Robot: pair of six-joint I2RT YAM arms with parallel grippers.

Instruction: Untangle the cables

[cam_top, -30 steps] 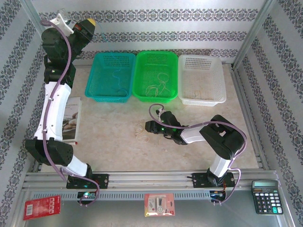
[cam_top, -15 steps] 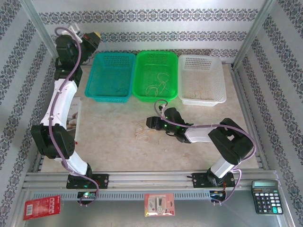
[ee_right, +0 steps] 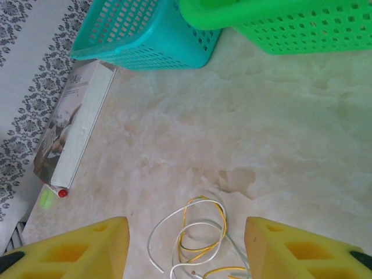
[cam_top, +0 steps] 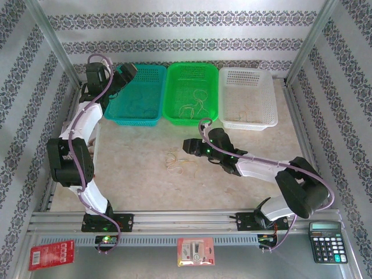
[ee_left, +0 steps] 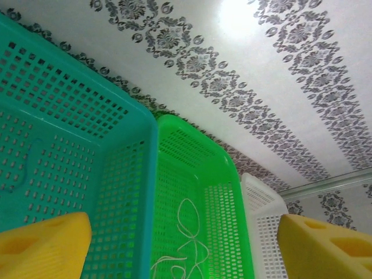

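L hand (ee_left: 185,244) spread wide, empty, above teal basket (ee_left: 145,174). R hand (ee_right: 186,247) low over desk (ee_right: 261,128), spread, near loose white/yellow cables (ee_right: 195,232), not pinching.

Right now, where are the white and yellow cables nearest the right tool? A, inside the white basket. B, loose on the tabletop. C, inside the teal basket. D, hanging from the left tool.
B: the white and yellow cables lie loose on the tabletop, and the right tool has its fingers standing apart in the air above the table.
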